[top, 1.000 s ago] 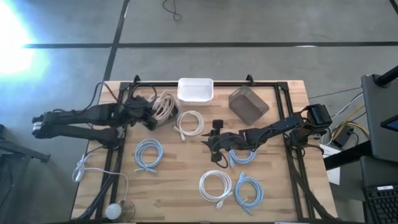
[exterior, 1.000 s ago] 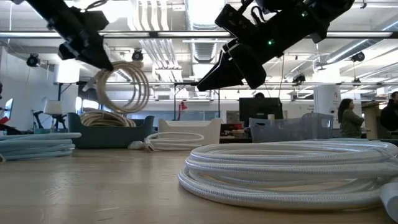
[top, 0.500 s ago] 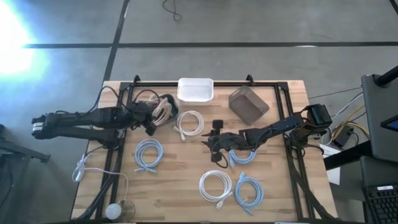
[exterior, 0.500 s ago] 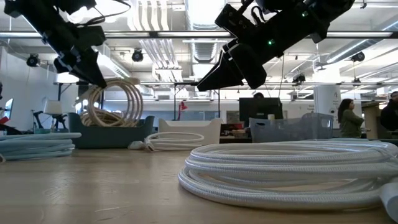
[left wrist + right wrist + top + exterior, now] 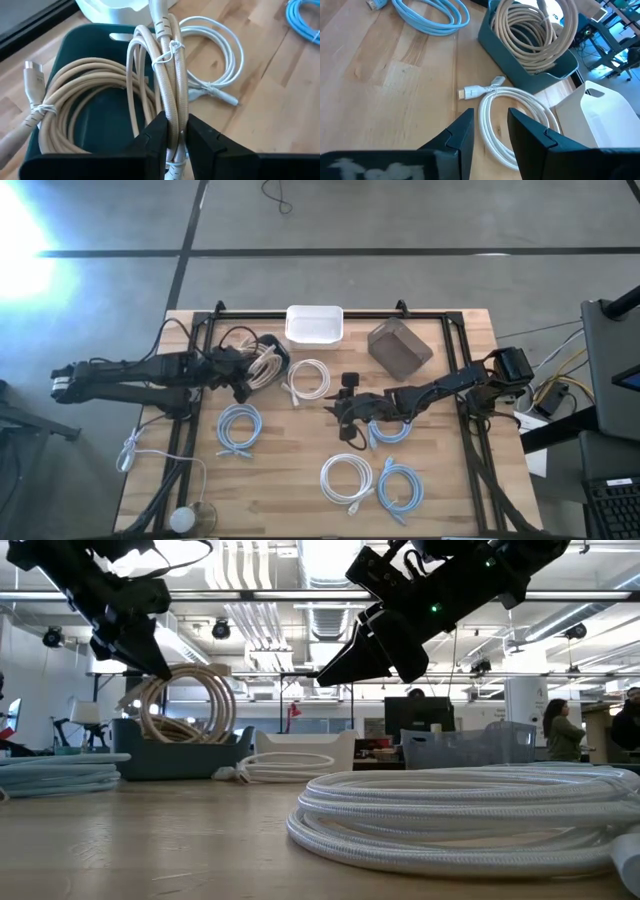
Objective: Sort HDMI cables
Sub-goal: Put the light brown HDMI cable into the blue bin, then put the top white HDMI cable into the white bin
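Left gripper has carried the tan cable over the teal bin.

No readable text or labels anywhere

We see a grey concrete floor around the wooden table, crossed by dark seam lines, with a bright glare at the upper left of the high view. In the low view, ceiling pipes and ducts run overhead, a dark monitor sits centre right, and a person stands at far right.
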Motion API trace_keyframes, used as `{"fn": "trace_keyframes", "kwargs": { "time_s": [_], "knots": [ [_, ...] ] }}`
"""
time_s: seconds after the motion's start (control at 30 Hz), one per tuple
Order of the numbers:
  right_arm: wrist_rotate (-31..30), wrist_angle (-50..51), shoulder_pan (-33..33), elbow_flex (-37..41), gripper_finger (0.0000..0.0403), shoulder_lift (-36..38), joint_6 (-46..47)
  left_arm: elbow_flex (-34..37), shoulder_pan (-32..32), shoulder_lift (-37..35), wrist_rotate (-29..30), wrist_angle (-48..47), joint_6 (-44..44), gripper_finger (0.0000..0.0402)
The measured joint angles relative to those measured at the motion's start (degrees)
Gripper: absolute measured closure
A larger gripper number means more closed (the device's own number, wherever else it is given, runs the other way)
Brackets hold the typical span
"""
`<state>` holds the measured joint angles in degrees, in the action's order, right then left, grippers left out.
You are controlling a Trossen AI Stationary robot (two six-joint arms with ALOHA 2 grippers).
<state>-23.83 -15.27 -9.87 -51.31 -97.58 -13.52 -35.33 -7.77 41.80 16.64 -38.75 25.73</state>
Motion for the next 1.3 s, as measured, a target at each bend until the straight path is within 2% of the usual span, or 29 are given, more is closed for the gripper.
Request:
{"fn": "trace_keyframes", "kwargs": {
  "time_s": [0.27, 0.5, 0.73, 1.0, 1.2, 1.3],
  "knots": [
    [0.00, 0.00, 0.00, 0.00, 0.0285, 0.00, 0.00, 0.09, 0.00, 0.26, 3.61, -2.00, -1.96, 0.0297],
    [0.00, 0.00, 0.00, 0.00, 0.0295, 0.01, -0.08, 0.12, -0.02, 0.74, 13.20, -11.62, 1.11, 0.0250],
    [0.00, 0.00, 0.00, 0.00, 0.0301, 0.01, -0.01, 0.13, -0.02, 0.96, 15.07, -11.64, 1.86, 0.0205],
    [-0.02, -0.10, 0.02, 0.00, 0.0281, 0.01, 1.60, -1.59, -0.02, 0.96, 23.34, -11.38, 2.67, 0.0197],
    [-0.02, -0.11, 0.02, 0.00, 0.0255, 0.01, 2.73, -4.53, 0.03, 0.96, 23.34, -11.03, 2.37, 0.0197],
    [-0.02, -0.09, 0.13, 0.00, 0.0240, 0.00, 3.93, -5.10, 0.05, 0.94, 20.61, -7.60, 0.51, 0.0197]
  ]
}}
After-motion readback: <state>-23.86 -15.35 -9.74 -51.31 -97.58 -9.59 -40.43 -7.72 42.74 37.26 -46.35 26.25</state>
